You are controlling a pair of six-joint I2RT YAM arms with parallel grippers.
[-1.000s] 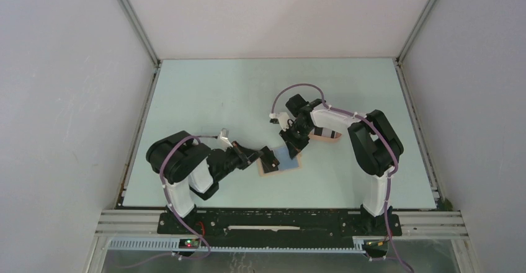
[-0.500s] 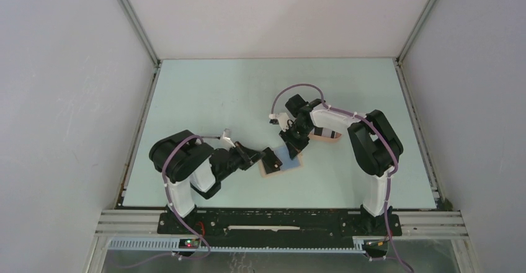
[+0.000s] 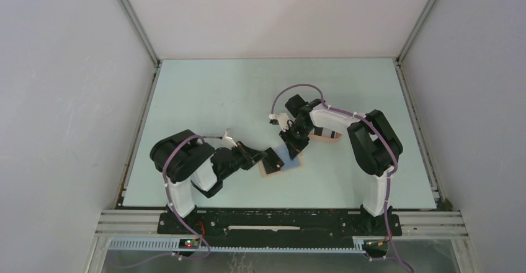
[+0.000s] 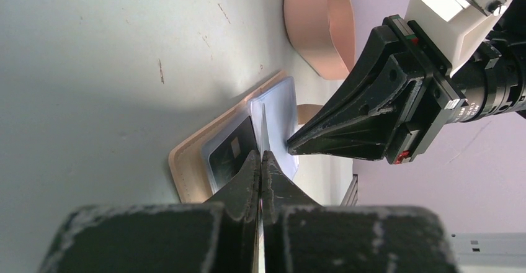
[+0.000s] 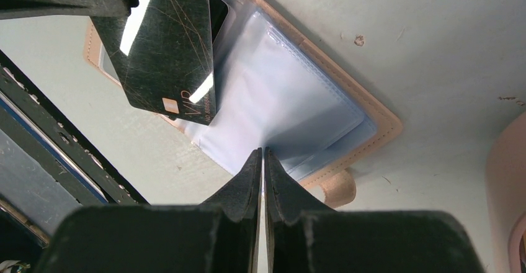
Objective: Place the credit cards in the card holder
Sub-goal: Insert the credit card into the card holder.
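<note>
The tan card holder [image 3: 280, 164] lies open on the table, its clear blue-tinted sleeves [image 5: 291, 99] spread out. My left gripper [image 4: 261, 154] is shut on a black credit card [image 5: 170, 49], held on edge just above the holder's left half. A dark card with a chip [image 4: 231, 152] sits inside a sleeve there. My right gripper [image 5: 263, 151] is shut on the edge of a clear sleeve, lifting it; its fingers [image 4: 347, 133] point at the held card from the right. The holder's snap tab [image 5: 336, 189] sticks out beside it.
A peach-pink oval tray [image 3: 327, 135] lies just right of the holder, under the right arm. The two grippers are very close together over the holder. Light green tabletop surrounds them, with grey walls on three sides.
My left arm has edged slightly right with the black card, closer to the holder. The right gripper holds still on the sleeve.
</note>
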